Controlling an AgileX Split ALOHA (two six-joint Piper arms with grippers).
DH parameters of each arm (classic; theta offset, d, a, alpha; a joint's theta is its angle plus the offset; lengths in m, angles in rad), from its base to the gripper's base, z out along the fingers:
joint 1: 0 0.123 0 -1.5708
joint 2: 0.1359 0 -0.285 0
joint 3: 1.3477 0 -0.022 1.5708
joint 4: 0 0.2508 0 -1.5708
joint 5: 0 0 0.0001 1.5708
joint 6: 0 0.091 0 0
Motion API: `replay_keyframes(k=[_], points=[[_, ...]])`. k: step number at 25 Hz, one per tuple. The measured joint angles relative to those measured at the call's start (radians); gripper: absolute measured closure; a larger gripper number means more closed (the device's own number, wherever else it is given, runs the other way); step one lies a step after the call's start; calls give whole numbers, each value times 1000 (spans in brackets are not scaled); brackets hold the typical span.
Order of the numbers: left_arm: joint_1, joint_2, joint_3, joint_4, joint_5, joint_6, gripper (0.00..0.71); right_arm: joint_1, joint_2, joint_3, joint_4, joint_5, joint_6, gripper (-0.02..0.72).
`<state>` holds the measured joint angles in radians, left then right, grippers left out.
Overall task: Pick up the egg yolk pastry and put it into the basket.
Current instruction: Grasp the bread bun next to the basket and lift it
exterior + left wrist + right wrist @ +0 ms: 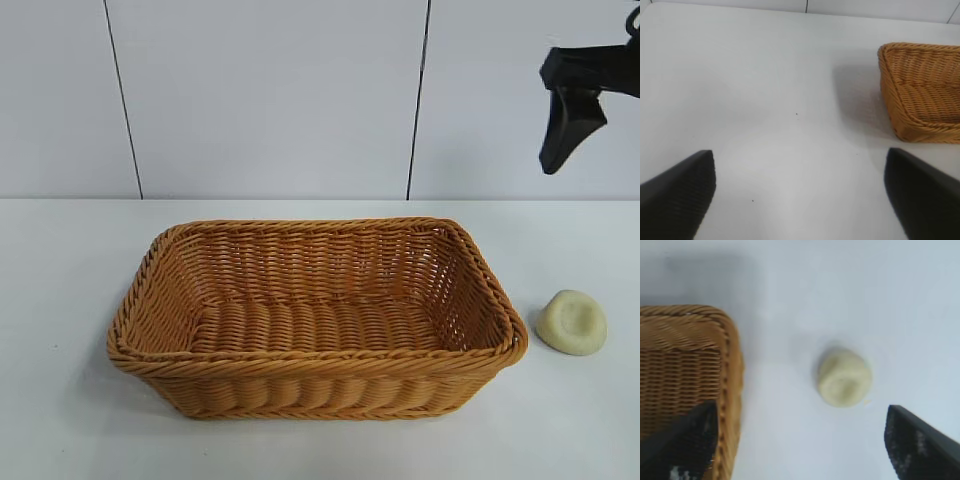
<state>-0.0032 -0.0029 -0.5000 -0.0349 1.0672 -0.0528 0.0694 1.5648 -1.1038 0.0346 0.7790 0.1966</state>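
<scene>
Looking from outside, you see the basket (315,315) mid-table and the egg yolk pastry (572,322) on the table (60,300) just right of it, with the right gripper (572,115) high above. Your left wrist view shows the left gripper (800,192) spread wide over bare table. Your right wrist view shows spread fingers (920,445) above the pastry, apart from it.

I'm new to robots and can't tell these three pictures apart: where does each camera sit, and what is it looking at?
Exterior: faces the table; basket, pastry, right pincer hanging above.
Left wrist: looks along the table between open fingers; basket corner.
Right wrist: looks down between open fingers at the pastry.
All share the basket.
</scene>
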Motion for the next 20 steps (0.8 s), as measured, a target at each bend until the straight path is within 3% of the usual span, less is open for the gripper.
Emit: replay_keyframes(k=[8,17,20], points=[[0,0,0,0,0,0,49,-37,184,0,6,-15,-27,57],[0,0,0,0,0,0,49,-37,393,-1,57,-156,-29,62],[0,0,0,0,0,0,49,-37,428,-1,63,-167,-29,93]])
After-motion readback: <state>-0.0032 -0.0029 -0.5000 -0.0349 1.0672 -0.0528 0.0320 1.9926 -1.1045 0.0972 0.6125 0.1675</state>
